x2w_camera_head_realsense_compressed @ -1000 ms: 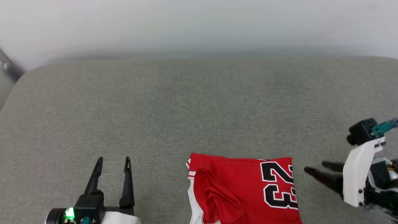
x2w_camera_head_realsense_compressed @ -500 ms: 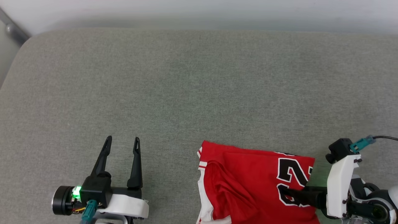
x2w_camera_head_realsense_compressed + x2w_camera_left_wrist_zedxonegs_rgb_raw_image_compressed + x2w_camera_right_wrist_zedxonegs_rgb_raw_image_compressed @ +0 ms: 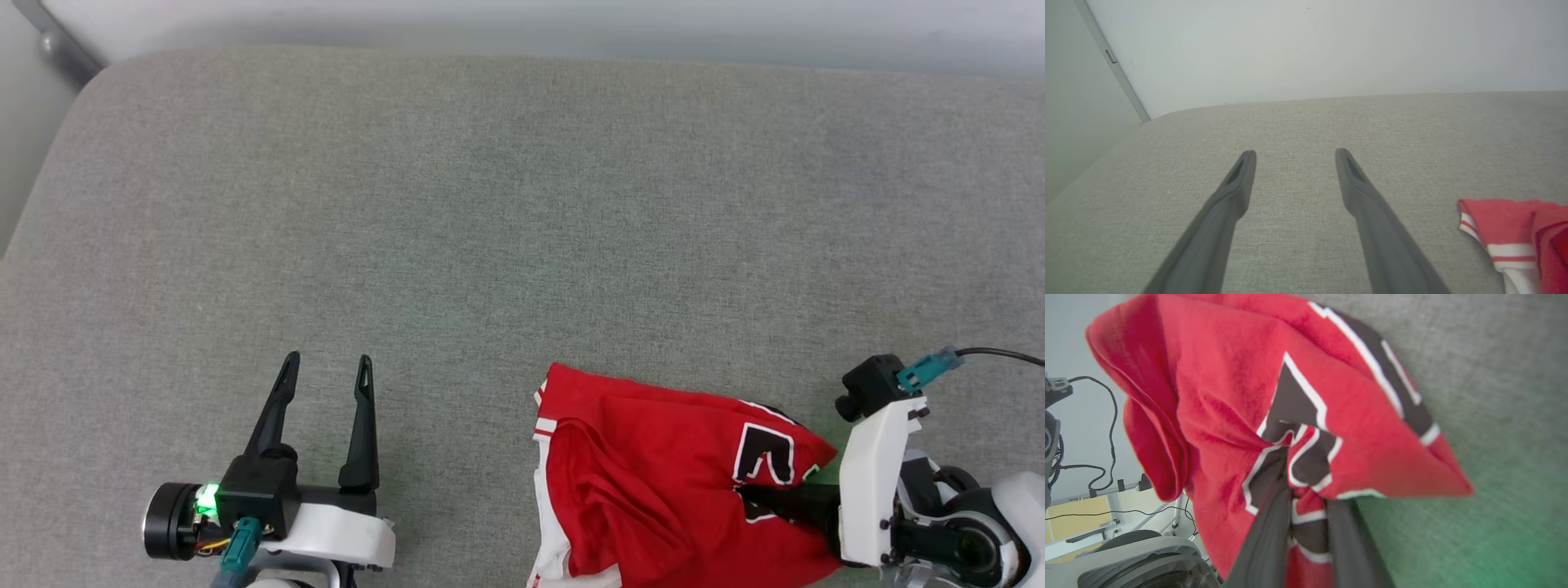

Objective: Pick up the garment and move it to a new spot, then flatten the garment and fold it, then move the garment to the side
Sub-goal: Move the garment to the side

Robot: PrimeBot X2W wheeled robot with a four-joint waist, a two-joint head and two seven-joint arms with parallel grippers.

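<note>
Right end effector [image 3: 1307, 486] is clenched on the garment [image 3: 653, 465] at its numbered edge, where the fabric bunches and seems lifted a touch. The garment sits near-right on the grey surface [image 3: 490, 204]. Left end effector [image 3: 328, 359] is released, well apart to the left.

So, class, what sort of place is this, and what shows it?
Probably a robot lab or test room, not a home: a grey fabric-covered pad set against a bare white wall, with loose cables beyond its edge.
</note>
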